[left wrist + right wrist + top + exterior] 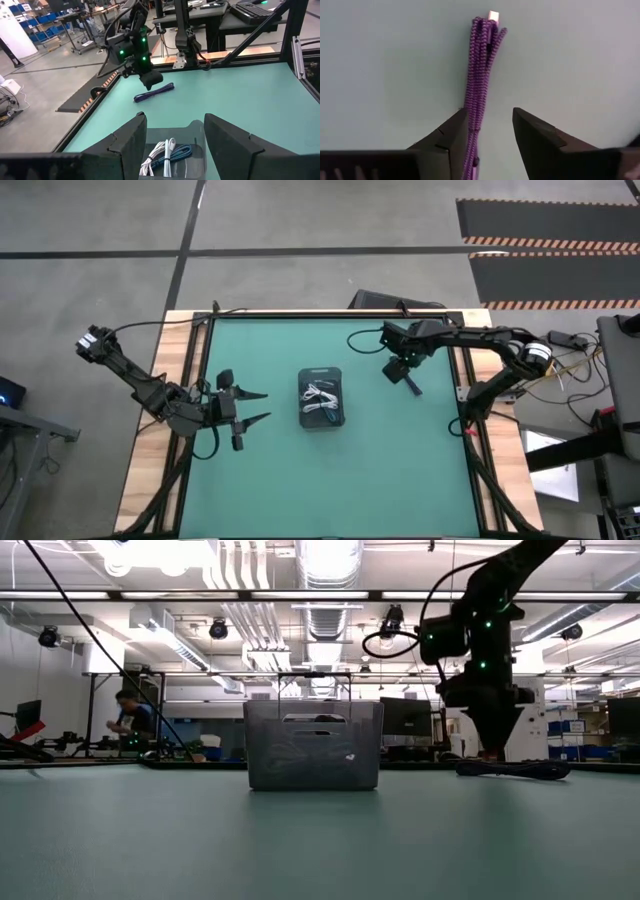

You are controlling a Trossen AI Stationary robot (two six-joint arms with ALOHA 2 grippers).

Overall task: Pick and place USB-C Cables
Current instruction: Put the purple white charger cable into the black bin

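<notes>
A dark grey tray (304,412) stands in the middle of the green mat, and white and blue USB-C cables (167,155) lie in it. To the tray's right, a purple braided cable bundle (482,70) lies flat on the mat. My right gripper (490,135) points down over its far end with the fingers open. The bundle runs along the inner edge of one finger (452,137), and no touch shows. My left gripper (262,407) waits open to the left of the tray, pointing at it.
Black frame rails (468,380) run along the mat's left, right and far edges. Bare mat lies in front of the tray (313,755) and on both sides of it. Beyond the table a person (130,718) sits at a far bench.
</notes>
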